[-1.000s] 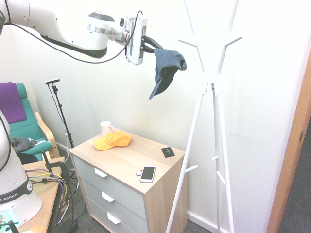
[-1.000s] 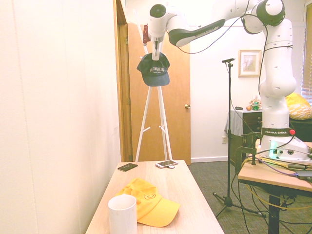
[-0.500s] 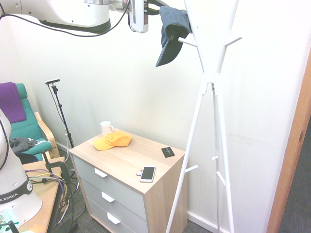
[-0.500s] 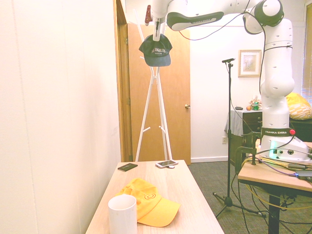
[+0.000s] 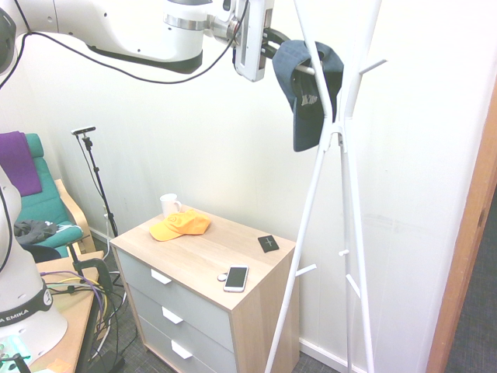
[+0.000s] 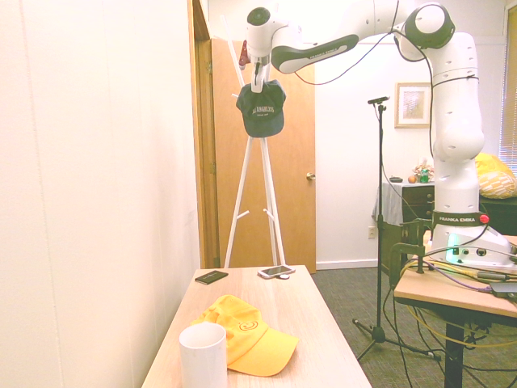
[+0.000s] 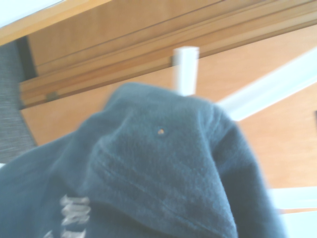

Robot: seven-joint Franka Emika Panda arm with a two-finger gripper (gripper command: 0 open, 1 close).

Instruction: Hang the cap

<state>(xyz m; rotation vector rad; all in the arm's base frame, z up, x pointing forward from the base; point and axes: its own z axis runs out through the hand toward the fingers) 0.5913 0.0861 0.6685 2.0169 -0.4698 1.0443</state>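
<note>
Presently the cap (image 5: 309,85), a dark navy soft-fabric baseball cap, hangs directly off the jaws, which are clenched on its upper edge; the crown droops below them and its brim points downward. The cap lies against the upper pegs of the white coat stand (image 5: 342,155), one short peg showing across its top, though whether the fabric actually rests on that peg cannot be told. In the second exterior view pale lettering on the crown faces the camera, too small to read with confidence. The jaws themselves are largely masked by the wrist housing and the cap. In the wrist view the cap (image 7: 148,173) fills the lower field, blurred, with a small eyelet, pale stitching cut off at the edge, and a square-ended white peg (image 7: 185,69) behind it.
</note>
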